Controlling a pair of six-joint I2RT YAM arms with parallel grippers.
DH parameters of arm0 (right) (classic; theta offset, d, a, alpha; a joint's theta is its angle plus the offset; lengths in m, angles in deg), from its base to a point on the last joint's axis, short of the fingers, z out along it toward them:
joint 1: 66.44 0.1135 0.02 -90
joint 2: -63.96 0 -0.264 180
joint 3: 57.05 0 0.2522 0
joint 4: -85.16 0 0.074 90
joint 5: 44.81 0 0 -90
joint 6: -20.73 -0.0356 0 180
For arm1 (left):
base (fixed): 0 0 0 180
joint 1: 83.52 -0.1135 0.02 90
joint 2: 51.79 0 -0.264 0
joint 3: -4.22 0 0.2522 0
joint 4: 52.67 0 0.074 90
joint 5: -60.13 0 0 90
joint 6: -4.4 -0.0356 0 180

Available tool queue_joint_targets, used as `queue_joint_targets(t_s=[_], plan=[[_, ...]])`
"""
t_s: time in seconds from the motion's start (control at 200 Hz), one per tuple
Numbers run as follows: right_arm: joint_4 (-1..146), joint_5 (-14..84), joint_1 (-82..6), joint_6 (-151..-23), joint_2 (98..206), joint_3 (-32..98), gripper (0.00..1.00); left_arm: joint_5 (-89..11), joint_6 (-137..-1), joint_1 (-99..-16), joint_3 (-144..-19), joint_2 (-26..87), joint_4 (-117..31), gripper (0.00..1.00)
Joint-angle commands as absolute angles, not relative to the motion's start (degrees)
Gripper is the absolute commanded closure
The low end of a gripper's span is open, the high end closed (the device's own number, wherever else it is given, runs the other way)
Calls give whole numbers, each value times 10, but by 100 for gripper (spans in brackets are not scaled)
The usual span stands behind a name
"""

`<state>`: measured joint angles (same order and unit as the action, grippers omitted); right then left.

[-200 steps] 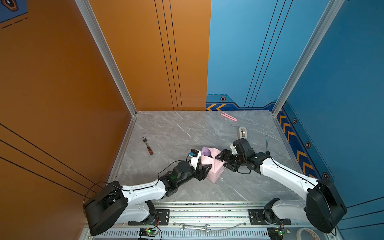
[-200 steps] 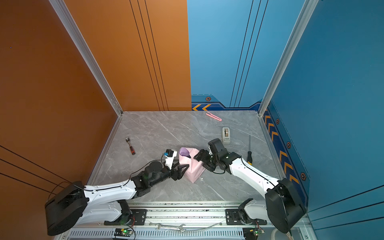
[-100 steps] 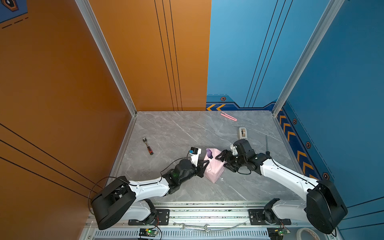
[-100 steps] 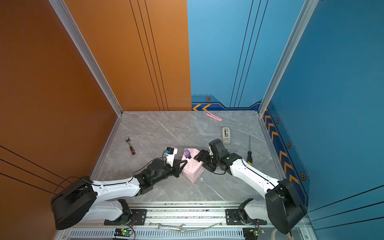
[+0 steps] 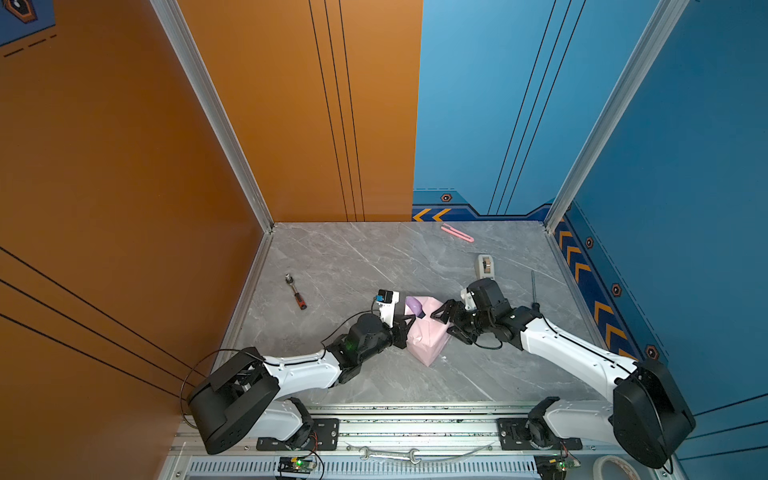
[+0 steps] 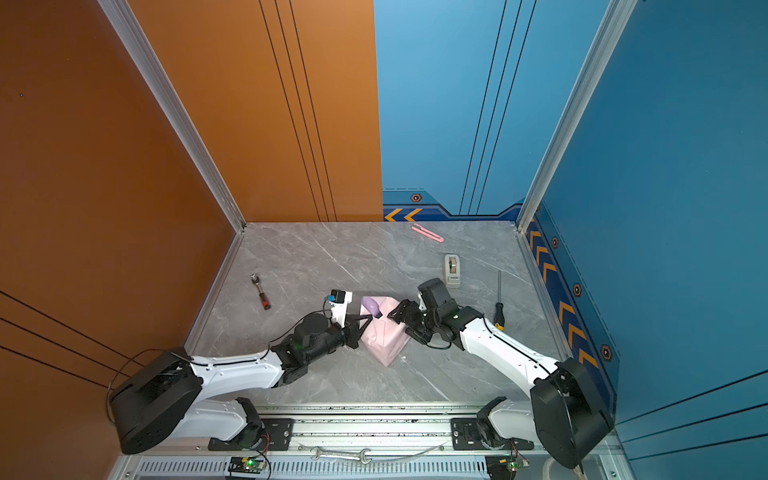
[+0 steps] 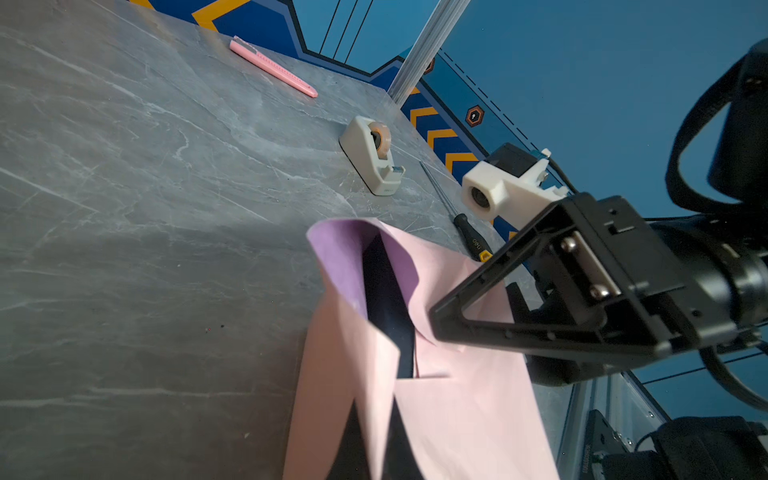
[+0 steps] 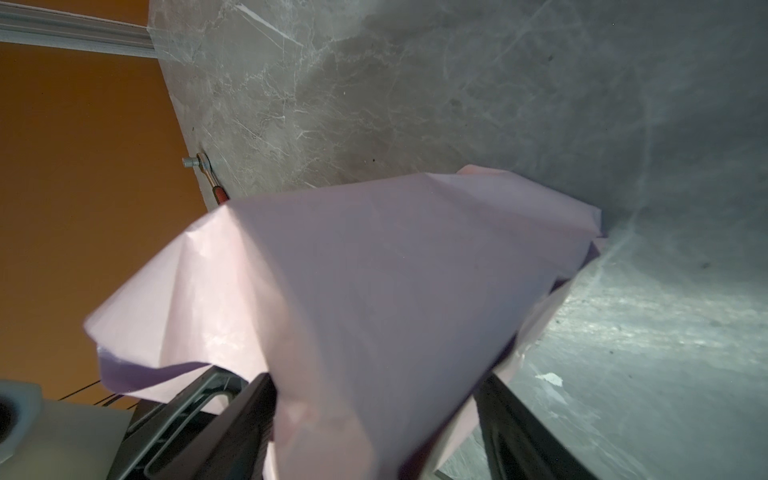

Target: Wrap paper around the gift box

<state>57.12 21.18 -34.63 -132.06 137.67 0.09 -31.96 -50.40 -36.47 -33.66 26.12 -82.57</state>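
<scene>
On the grey marble tabletop [image 5: 353, 257], far left, lies a small metal ratchet wrench with a red and black handle [image 5: 296, 291], well apart from everything else. Next comes the left gripper [image 5: 412, 318], reaching in low from the left. Its jaws are pinched tight on a fold of the paper [image 5: 428, 338], a thin creased sheet, pale pink outside and lilac inside. The paper sits near the middle of the table in both top views, bundled around the gift box [image 7: 384, 299]. The box is flat and dark navy, and only a sliver of it shows through a gap where the lilac flap curls open (the rest is covered). The parcel looks tipped up rather than flat. The right gripper [image 5: 444, 326] meets it from the right, jaws spread wide and clamped across the paper-covered box. Farther back lies a slim pink plastic cutter [image 5: 457, 232]. A beige tape dispenser [image 5: 485, 266] stands just behind the right wrist. A thin screwdriver with a black handle [image 5: 533, 293] lies rightmost.
</scene>
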Motion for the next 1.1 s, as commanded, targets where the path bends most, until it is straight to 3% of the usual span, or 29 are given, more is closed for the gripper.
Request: queue_joint_targets(t_s=[0.0,0.095,0.16,0.25,0.3,0.35,0.526,0.576,0.611,0.656,0.691,0.861,0.896,0.936,1.096], plan=[[538,215,-348,-1309,1380,-19,23,-344,-498,-373,-353,280,-849,100],[539,215,-349,-1309,1379,-20,23,-350,-497,-373,-361,286,-849,100],[538,216,-349,-1309,1377,-21,22,-348,-497,-374,-361,284,-850,78],[538,215,-349,-1309,1377,-22,23,-348,-496,-380,-361,279,-848,74],[538,215,-349,-1309,1377,-22,23,-349,-494,-382,-360,276,-849,78],[538,215,-349,-1309,1376,-22,23,-351,-495,-385,-360,274,-849,100],[538,216,-350,-1309,1375,-25,23,-345,-503,-386,-363,267,-828,100],[538,216,-350,-1309,1374,-26,23,-340,-502,-388,-364,265,-823,77],[538,216,-350,-1310,1373,-27,23,-340,-502,-391,-365,264,-822,73],[538,217,-350,-1310,1372,-27,23,-340,-502,-393,-366,264,-822,77],[538,217,-350,-1310,1371,-28,23,-343,-502,-395,-368,263,-822,100],[538,219,-350,-1310,1367,-31,23,-334,-517,-397,-380,245,-787,100],[538,219,-350,-1310,1366,-32,23,-331,-517,-398,-381,244,-779,89],[538,220,-351,-1310,1365,-32,23,-333,-517,-398,-382,243,-778,86],[543,220,-350,-1315,1364,-33,23,-284,-573,-359,-406,236,-706,94]])
